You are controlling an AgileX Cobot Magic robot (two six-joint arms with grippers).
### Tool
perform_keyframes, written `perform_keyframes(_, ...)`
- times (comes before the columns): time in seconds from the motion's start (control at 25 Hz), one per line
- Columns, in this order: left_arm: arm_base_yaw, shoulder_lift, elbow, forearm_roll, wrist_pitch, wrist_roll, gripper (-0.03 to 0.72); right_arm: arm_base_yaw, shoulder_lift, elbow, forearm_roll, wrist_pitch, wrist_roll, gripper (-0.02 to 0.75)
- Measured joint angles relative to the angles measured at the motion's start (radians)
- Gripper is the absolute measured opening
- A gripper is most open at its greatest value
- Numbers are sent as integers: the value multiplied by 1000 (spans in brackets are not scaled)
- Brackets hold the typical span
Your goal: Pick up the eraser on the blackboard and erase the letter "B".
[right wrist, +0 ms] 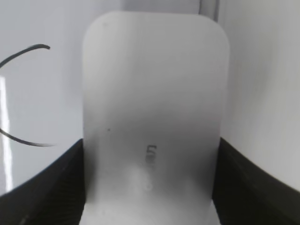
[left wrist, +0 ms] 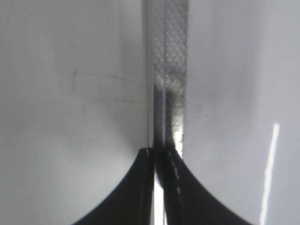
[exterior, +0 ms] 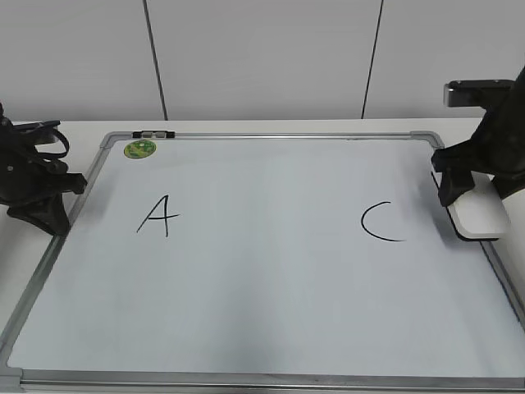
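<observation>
One eraser (exterior: pixel 480 215), gripped at the blackboard's (exterior: pixel 271 328) right edge.
The right gripper (right wrist: pixel 150 187) has both fingers clamped against its sides, just right of the "C" (exterior: pixel 381 222). Two letters show, "A" (exterior: pixel 158 215) and "C", plus one green magnet (exterior: pixel 140 148). The left gripper (left wrist: pixel 159 154), jaws pressed together, sits over the left frame.

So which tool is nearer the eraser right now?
Right. The right tool straddles the eraser at the blackboard's right edge, a finger on each side. The left tool sits closed over the left frame, across the board.
</observation>
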Motion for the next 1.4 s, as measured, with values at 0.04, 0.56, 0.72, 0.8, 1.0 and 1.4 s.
perform_keyframes(0.04,0,0,0,0,0,0,14,0,14,0,0,-2,0,557)
perform_keyframes(0.56,0,0,0,0,0,0,15,0,102,1,0,-29,-2,557)
perform_keyframes(0.72,0,0,0,0,0,0,16,0,111,1,0,-32,0,557)
perform_keyframes(0.8,0,0,0,0,0,0,17,0,111,1,0,-32,10,563)
perform_keyframes(1.0,0,0,0,0,0,0,17,0,109,-1,0,-28,21,612)
perform_keyframes(1.4,0,0,0,2,0,0,45,0,-38,-81,2,75,10,617)
